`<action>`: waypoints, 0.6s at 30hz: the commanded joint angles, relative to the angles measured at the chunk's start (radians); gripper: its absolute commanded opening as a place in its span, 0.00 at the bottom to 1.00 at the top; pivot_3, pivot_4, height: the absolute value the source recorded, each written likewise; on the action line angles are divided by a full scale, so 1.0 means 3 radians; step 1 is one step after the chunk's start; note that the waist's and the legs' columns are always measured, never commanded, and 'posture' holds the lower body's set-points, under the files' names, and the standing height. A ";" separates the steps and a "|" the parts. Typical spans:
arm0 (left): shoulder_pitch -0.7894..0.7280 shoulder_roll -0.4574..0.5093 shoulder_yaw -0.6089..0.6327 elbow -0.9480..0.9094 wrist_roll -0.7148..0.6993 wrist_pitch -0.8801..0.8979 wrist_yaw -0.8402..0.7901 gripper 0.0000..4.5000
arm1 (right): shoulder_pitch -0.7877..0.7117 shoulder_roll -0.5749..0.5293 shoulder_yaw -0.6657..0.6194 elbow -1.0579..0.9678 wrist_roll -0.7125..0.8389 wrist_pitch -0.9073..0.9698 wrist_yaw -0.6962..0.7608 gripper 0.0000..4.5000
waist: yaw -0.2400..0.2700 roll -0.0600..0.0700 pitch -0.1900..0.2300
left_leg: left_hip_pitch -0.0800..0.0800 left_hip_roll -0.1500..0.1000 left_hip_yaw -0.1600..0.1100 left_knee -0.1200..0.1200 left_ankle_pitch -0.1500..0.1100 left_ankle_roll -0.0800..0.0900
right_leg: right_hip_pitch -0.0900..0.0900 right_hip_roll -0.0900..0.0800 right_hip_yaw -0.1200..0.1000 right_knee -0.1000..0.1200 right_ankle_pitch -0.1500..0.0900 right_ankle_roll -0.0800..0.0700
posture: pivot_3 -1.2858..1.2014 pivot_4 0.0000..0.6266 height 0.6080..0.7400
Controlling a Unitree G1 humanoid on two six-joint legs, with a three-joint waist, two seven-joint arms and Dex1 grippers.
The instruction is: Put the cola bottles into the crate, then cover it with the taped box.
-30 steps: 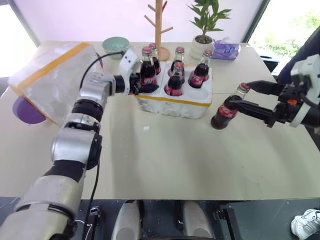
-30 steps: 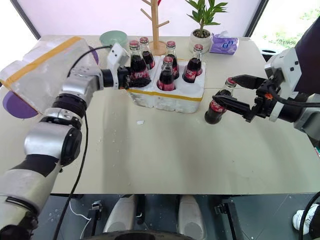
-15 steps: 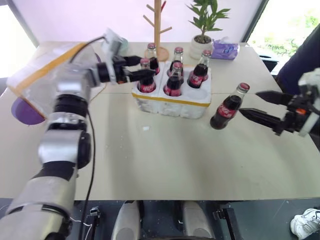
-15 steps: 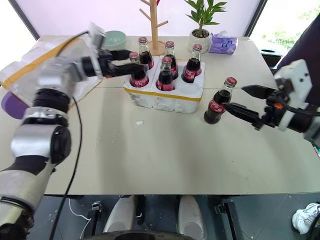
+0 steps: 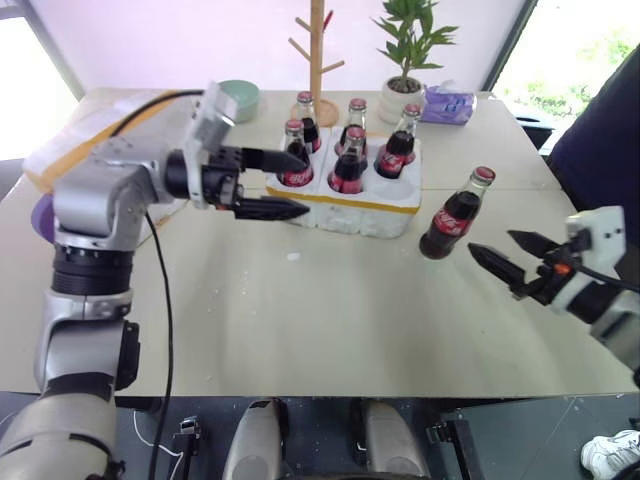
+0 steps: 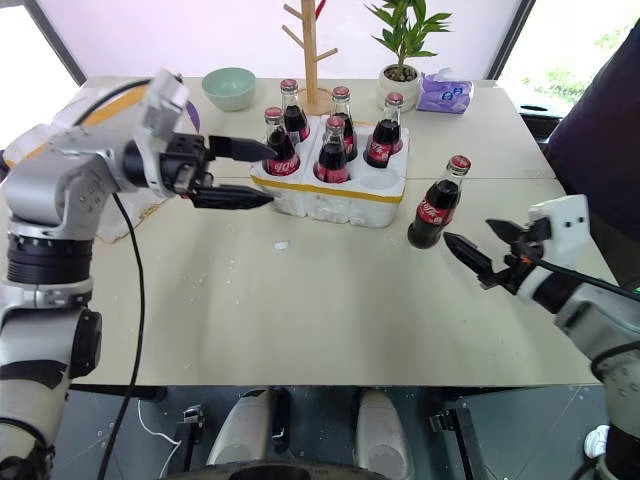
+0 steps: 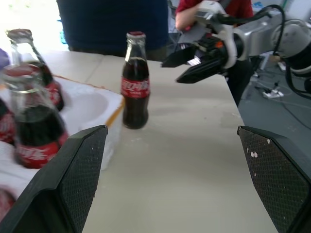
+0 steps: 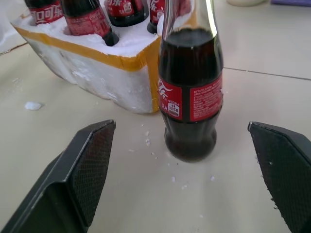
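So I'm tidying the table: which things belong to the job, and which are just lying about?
Job:
- cola bottles, one outside
- crate
- taped box

Lying about:
- green bowl
- wooden rack
- potted plant
- tissue pack

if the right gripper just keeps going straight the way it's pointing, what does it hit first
Most likely the loose cola bottle standing on the table beside the crate. It stands centred between the open right gripper's fingers, with bare table before it.

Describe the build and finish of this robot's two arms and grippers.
Both arms are silver-grey metal segments with black ribbed joints. The left gripper and right gripper each carry two long, tapered black fingers with cross-hatched pads on a white wrist block. A black cable loops along the left arm; the right gripper shows an orange spot.
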 commanded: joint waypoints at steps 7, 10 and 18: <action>0.0119 -0.0025 -0.0126 -0.0235 0.0002 -0.0156 0.0224 0.99 | -0.0652 0.0225 0.0333 0.0664 -0.0241 -0.0387 0.0059 1.00 | -0.0015 0.0002 0.0000 | 0.0002 0.0000 0.0001 -0.0002 0.0000 0.0000 | 0.0000 0.0002 0.0002 0.0001 0.0000 0.0001 | 0.52 0.24 1.00; 0.0099 -0.0025 -0.0105 -0.0237 -0.0028 -0.0142 0.0262 0.99 | -0.0852 0.0266 0.0369 0.0838 -0.0173 -0.0402 0.0181 1.00 | -0.0007 0.0002 0.0000 | 0.0002 0.0000 0.0001 -0.0004 0.0000 0.0000 | -0.0001 0.0002 0.0001 0.0000 0.0001 0.0003 | 0.52 0.24 1.00; 0.0035 0.0009 -0.0083 -0.0139 0.0007 -0.0222 0.0325 0.99 | -0.1152 0.0344 0.0647 0.1393 -0.0428 -0.0601 0.0376 1.00 | -0.0010 0.0002 0.0000 | 0.0002 0.0000 0.0002 -0.0004 0.0000 0.0000 | -0.0001 0.0002 0.0001 0.0000 0.0001 0.0003 | 0.52 0.24 1.00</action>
